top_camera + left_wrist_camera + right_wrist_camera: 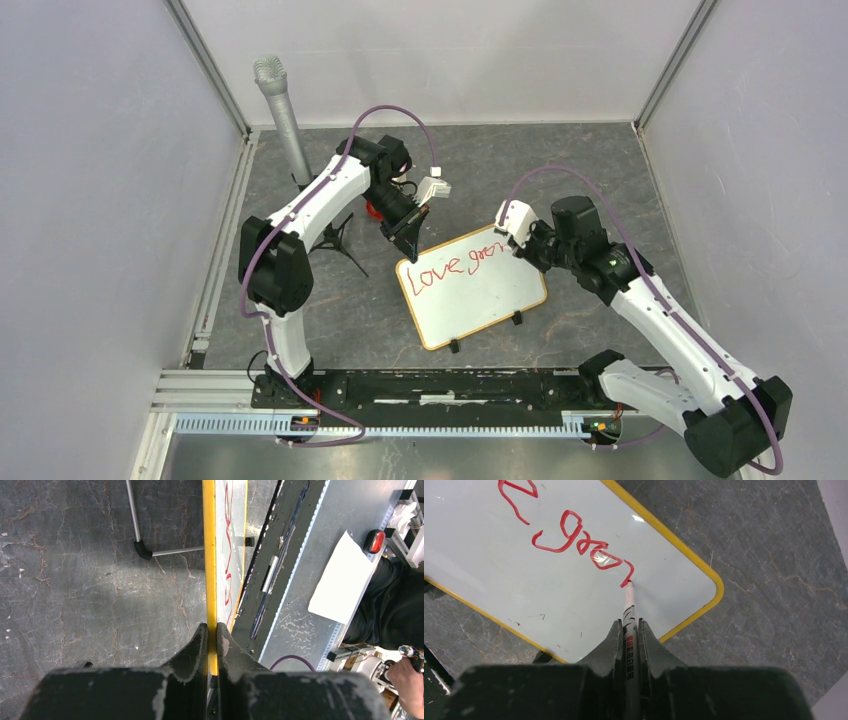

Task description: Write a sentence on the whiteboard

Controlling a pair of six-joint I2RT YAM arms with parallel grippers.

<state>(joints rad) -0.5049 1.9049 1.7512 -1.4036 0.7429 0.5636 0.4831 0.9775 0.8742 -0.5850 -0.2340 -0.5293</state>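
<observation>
In the top view, a small rectangular whiteboard (480,305) with a thin yellowish frame and rounded corners rests at the centre of the frame on a dark grey, stone-patterned table (600,180). Its long axis runs from left to right, rising a little toward the upper right.

Your left gripper (410,232) meets the board at its upper left corner. In the left wrist view its black fingers stand narrow, pinching the yellow frame edge between them. The board runs straight up the frame from there.

Your right gripper (520,245) reaches the board's upper right end and is the nearer one to the writing. In the right wrist view its fingers are closed tight on a slim white marker (629,607). The marker's long axis points straight up the frame, away from the fingers.

The marker's red tip touches the white surface at the tail of the last stroke. The sentence (574,545), in red cursive, reads "Love" and then roughly "gro". In this view it slants from the upper left down to the centre.

Bare board lies to the right of the tip, but the rounded corner is near. There looks to be little room left on this line. The wide blank area is at the lower left of the tip.
</observation>
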